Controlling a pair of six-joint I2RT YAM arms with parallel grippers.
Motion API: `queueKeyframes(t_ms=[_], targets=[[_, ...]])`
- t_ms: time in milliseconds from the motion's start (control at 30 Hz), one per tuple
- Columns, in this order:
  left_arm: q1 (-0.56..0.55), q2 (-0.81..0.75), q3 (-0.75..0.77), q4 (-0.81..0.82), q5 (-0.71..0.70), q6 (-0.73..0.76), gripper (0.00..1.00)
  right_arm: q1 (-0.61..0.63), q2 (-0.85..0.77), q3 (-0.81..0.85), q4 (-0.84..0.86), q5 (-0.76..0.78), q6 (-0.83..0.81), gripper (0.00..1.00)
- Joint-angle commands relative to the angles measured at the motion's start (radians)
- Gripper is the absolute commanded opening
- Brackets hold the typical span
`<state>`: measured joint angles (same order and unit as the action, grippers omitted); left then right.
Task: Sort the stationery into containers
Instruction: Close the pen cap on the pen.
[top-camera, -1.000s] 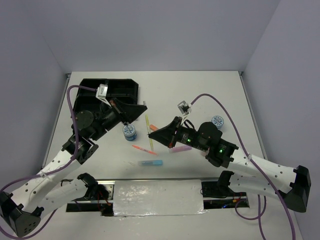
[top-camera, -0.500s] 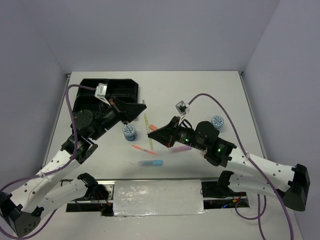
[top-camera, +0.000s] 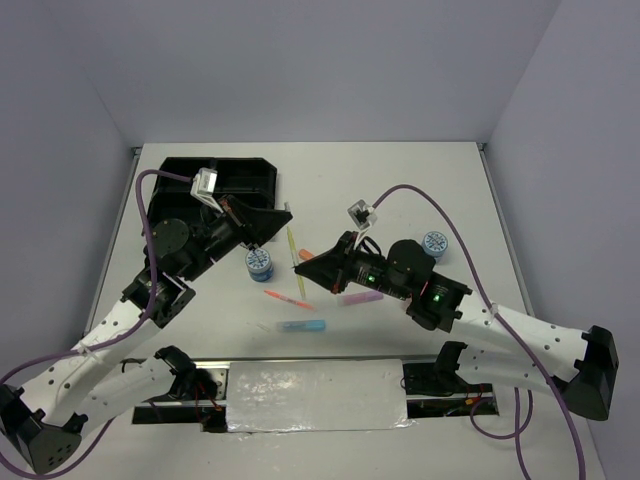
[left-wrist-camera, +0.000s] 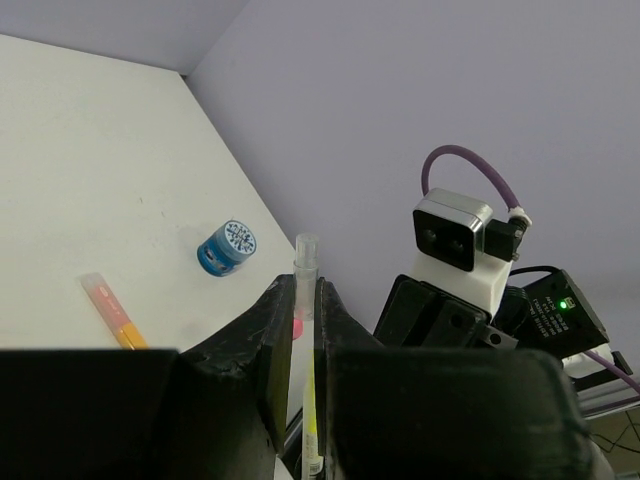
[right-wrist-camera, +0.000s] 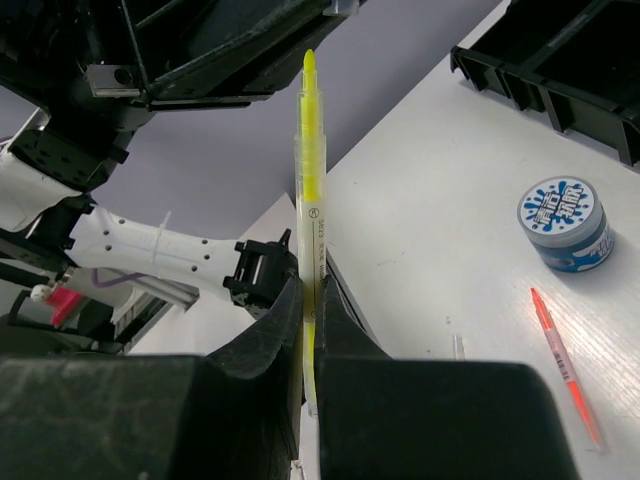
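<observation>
A thin yellow pen (top-camera: 292, 241) hangs in the air between both grippers. My right gripper (top-camera: 302, 266) is shut on its lower half, as the right wrist view shows (right-wrist-camera: 313, 285), with the pen's (right-wrist-camera: 309, 150) yellow tip pointing at the left gripper. My left gripper (top-camera: 287, 214) has its jaws closed to a pen-wide slit (left-wrist-camera: 301, 285), and a clear pen (left-wrist-camera: 306, 265) cap fills it. The black tray (top-camera: 250, 178) lies at the far left. On the table lie two blue jars (top-camera: 258, 263) (top-camera: 435, 243), the orange (top-camera: 307, 255), purple (top-camera: 358, 297) and blue (top-camera: 301, 326) highlighters, and a pink pen (top-camera: 287, 297). The pink-capped bottle is out of view.
A white panel (top-camera: 315, 395) runs along the near table edge between the arm bases. The right arm's wrist camera (left-wrist-camera: 450, 235) sits close in front of the left gripper. The tray's corner (right-wrist-camera: 560, 60) and the nearer blue jar (right-wrist-camera: 563, 222) lie beyond the right gripper.
My right gripper has moved a little to the left, toward the left gripper, with the yellow pen. The left arm has barely moved.
</observation>
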<state>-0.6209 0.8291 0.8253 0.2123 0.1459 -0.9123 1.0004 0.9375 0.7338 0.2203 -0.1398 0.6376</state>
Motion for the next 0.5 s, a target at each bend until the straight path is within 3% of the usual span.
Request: queueKeyframes(t_ms=[0,467], targets=[[-0.007,-0.018,0.023,0.029,-0.012,0.030,0.00,-0.006,-0.014,0.053,0.010,0.020,-0.022,0.00],[-0.007,-0.031,0.026,0.019,-0.008,0.029,0.00,-0.019,-0.003,0.078,-0.027,0.034,-0.042,0.00]])
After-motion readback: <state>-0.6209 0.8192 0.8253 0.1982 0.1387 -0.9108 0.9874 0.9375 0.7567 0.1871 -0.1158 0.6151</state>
